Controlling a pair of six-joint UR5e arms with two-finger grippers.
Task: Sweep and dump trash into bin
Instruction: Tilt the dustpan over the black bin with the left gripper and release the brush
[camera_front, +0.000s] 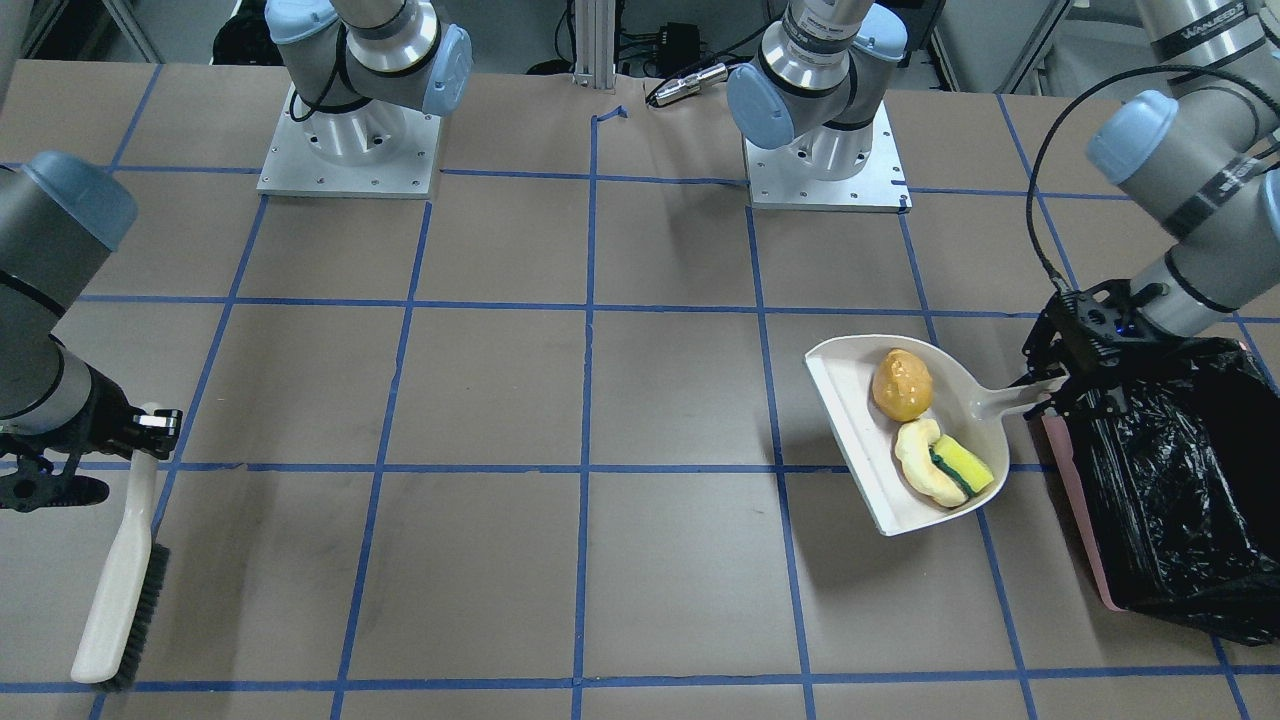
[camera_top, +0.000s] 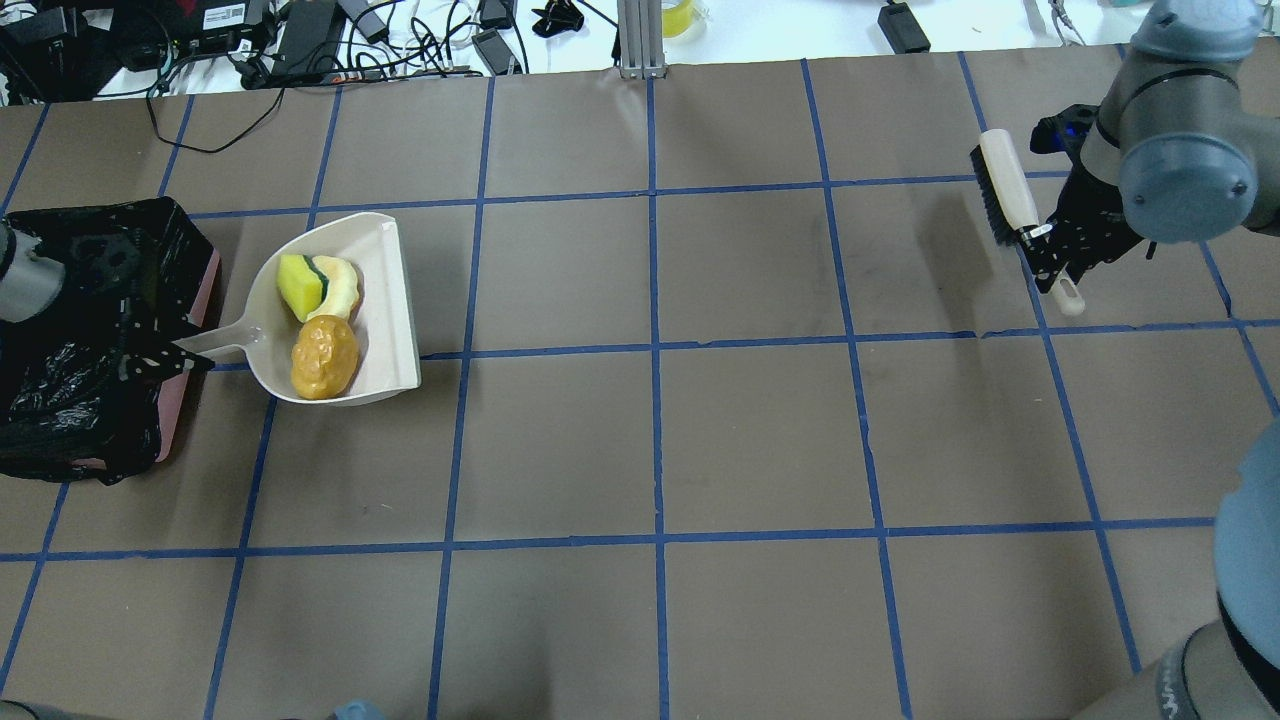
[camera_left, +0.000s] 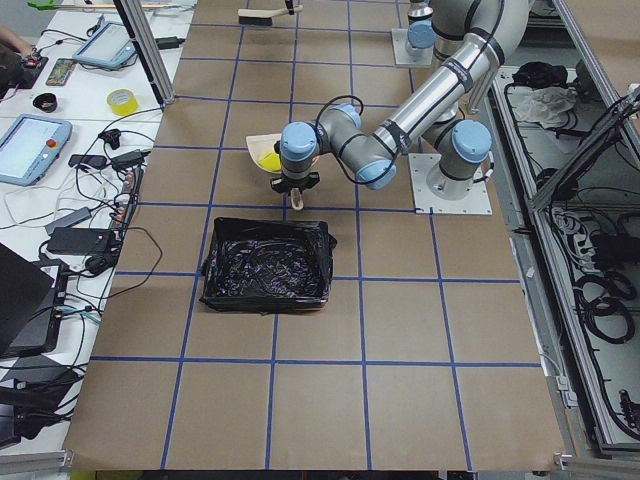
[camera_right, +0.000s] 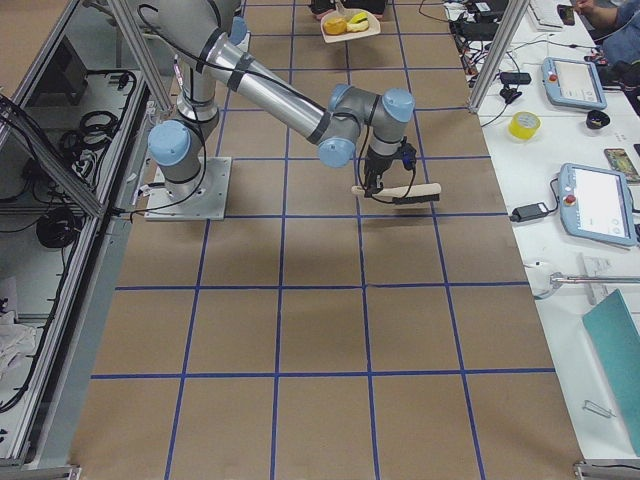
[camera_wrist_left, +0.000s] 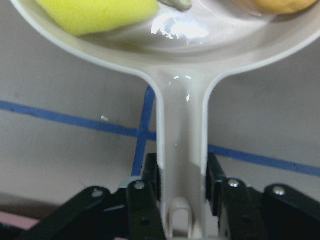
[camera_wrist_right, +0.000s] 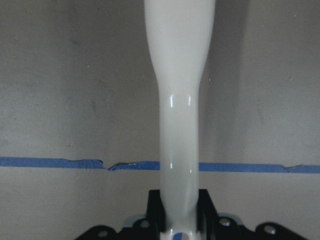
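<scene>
Now, left gripper (camera_wrist_left: 182, 180) clamped on the dustpan (camera_front: 860, 450) handle, 3 trash pieces (camera_front: 902, 384) lying in it ahead of the jaws, bin (camera_front: 1180, 480) just behind them, right gripper (camera_wrist_right: 179, 205) clamped on the brush (camera_front: 118, 590) handle.

A brown paper-covered surface (camera_front: 500, 390) is marked into squares by blue tape lines (camera_front: 585, 400). In the overhead view, a white bench beyond its far edge carries tangled black cables (camera_top: 300, 45) and a black adapter (camera_top: 905, 28). An aluminium post (camera_top: 637, 35) stands at that edge between them. In the left side view, a yellow tape roll (camera_left: 122, 101) lies between two blue-rimmed tablets (camera_left: 35, 145).
</scene>
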